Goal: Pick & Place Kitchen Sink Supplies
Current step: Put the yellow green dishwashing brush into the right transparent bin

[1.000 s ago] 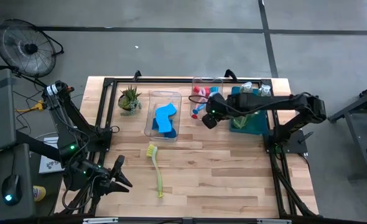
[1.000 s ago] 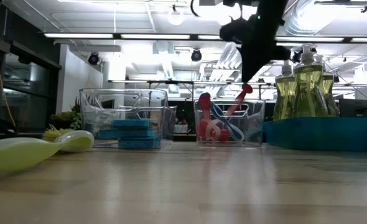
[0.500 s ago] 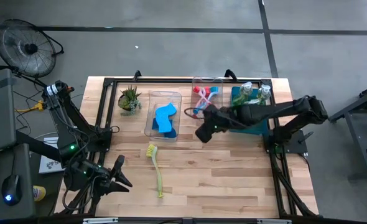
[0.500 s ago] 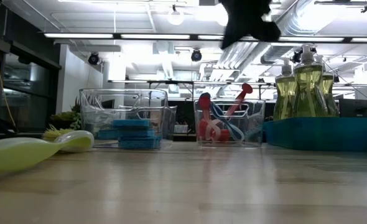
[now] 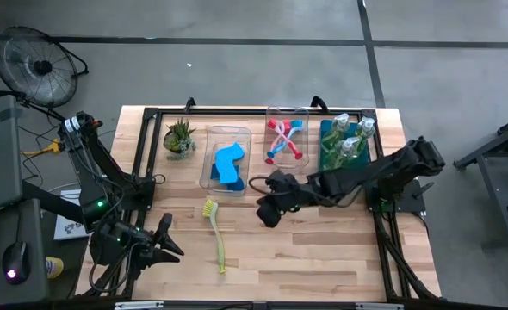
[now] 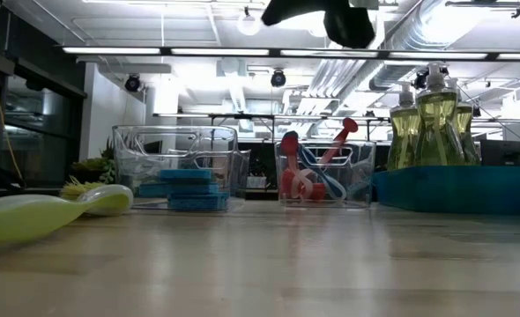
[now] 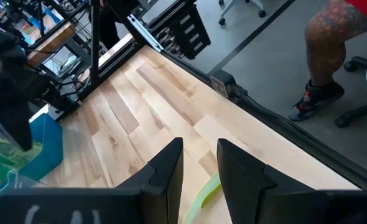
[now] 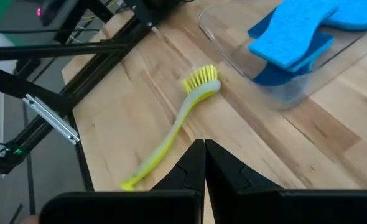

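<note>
High view: right tool (image 5: 263, 213) shut, empty, over mid desk (image 5: 323, 250), right of yellow-green brush (image 5: 215, 232) lying on desk. Left tool (image 5: 170, 244) near-left corner, apparently slightly open, empty.

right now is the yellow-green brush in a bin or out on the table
Out. The yellow-green brush lies flat on the bare table, in front of the clear bin of blue sponges, touching no bin.

Yellow-green brush (image 5: 215, 233) lies at table centre-left. Right gripper (image 5: 266, 213), at its 3 o'clock, hovers apart. Sponges (image 5: 229, 162) fill the bin (image 5: 213, 138) at 12. Left gripper (image 5: 163, 244) waits at 9.
</note>
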Controlling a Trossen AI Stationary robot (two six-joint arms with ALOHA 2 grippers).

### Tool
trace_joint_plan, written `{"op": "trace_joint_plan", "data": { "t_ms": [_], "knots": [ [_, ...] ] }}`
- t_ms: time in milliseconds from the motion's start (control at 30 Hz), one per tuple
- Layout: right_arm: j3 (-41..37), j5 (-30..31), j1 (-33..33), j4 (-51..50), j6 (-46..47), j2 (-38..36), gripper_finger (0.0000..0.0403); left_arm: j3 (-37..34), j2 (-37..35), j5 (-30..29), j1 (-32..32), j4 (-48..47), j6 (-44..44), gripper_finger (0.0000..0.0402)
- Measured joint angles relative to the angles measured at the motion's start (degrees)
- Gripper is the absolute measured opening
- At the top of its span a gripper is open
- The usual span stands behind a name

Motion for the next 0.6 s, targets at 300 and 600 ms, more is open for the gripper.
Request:
{"op": "trace_joint_plan", "data": {
  "t_ms": [300, 600],
  "knots": [
    [0.31, 0.62, 1.29, -0.56, -1.72, 1.9, 0.0, 0.0, 1.3, 0.53, 0.03, -4.81, 1.22, 0.0095],
    [0.31, 4.82, 5.54, -6.23, 0.61, 1.92, 0.0, -0.04, 8.14, 2.75, 3.83, -10.59, 17.19, 0.0095]
  ]
}}
